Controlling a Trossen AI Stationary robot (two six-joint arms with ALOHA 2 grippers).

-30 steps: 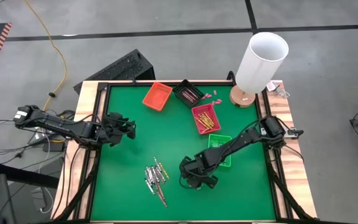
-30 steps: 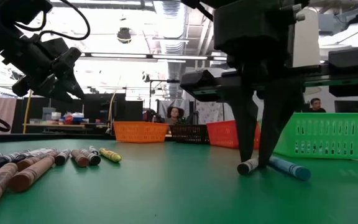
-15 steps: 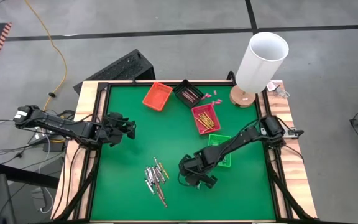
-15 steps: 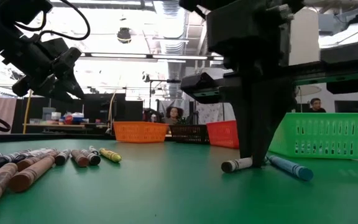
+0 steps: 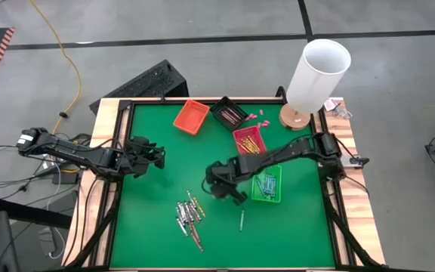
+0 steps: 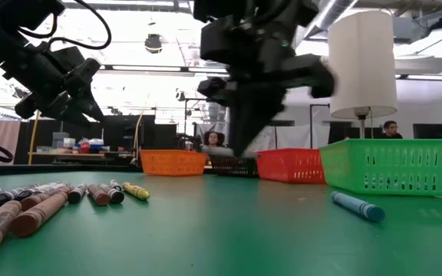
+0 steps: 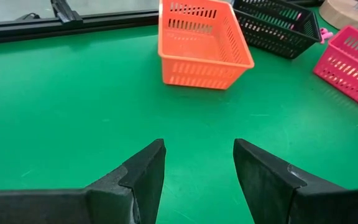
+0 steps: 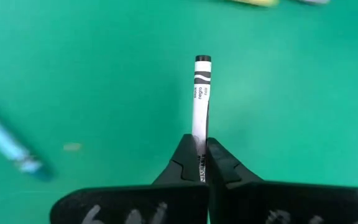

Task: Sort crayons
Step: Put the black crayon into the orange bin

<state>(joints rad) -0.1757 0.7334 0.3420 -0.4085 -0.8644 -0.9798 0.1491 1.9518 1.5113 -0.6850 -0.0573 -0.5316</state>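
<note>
The right hand (image 5: 221, 183) is above the green surface (image 5: 157, 219), just beside the green tray (image 5: 267, 185), on the side nearer the crayon pile (image 5: 189, 219). Its fingers (image 8: 219, 165) are clamped together on a black crayon (image 8: 201, 93). In the right wrist view the crayon projects straight forward from between the fingertips, with its black tip farthest from the hand and its near end hidden between the fingers. In the low view the hand is raised clear of the surface.

A blue crayon (image 5: 242, 221) lies alone on the surface, near the green tray and between that tray and the pile. It is apart from the right hand. The low view shows it flat on the surface in front of the tray (image 6: 394, 165).

More crayons lie inside the green tray, the pink tray (image 5: 249, 143) and the black tray (image 5: 229, 113). The orange tray (image 5: 191, 116) lies beside the black tray.

The left hand (image 5: 157, 155) hovers over the surface, well apart from the green tray. Its fingers (image 7: 145, 177) stand apart and hold nothing.
</note>
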